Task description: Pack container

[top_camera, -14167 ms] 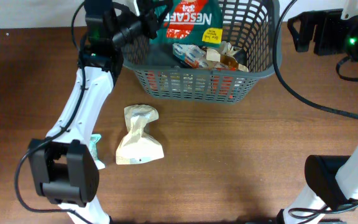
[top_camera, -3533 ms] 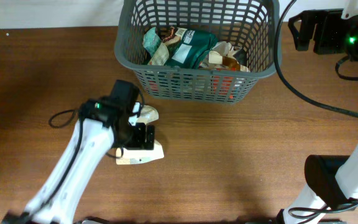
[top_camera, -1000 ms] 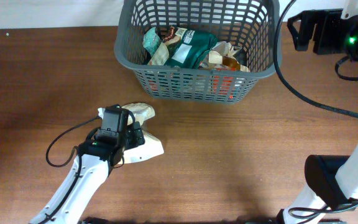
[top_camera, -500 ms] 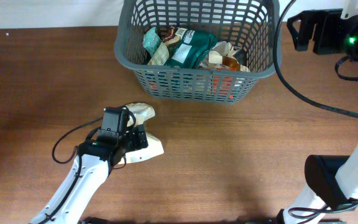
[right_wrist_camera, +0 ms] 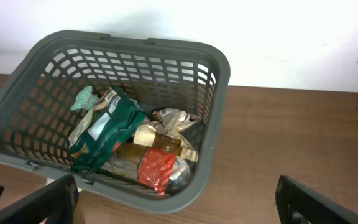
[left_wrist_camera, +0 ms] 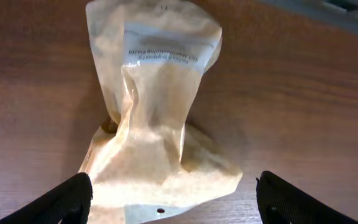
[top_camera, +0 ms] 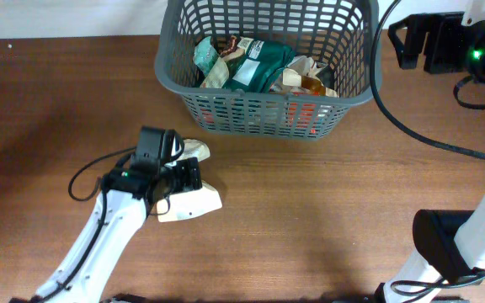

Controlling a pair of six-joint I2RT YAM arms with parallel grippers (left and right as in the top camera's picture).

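The grey basket (right_wrist_camera: 219, 62) sits below and in front of the right gripper (right_wrist_camera: 176, 190), whose fingers are wide apart. A green packet (right_wrist_camera: 104, 134) and a red packet (right_wrist_camera: 156, 169) lie inside. The left gripper (left_wrist_camera: 174, 193) is open wide above a tan pouch (left_wrist_camera: 154, 124) on the table (left_wrist_camera: 303, 112), with the basket up ahead of it.

**Packet Half Covered, Basket Cropped**

From overhead, the left gripper (top_camera: 187, 177) is covering the middle of the beige packet (top_camera: 197, 204). The wrist view's lower edge is cropping its bottom, and its label print is blurring past reading. The overhead's top edge is cutting the far rim off the container (top_camera: 263, 114).
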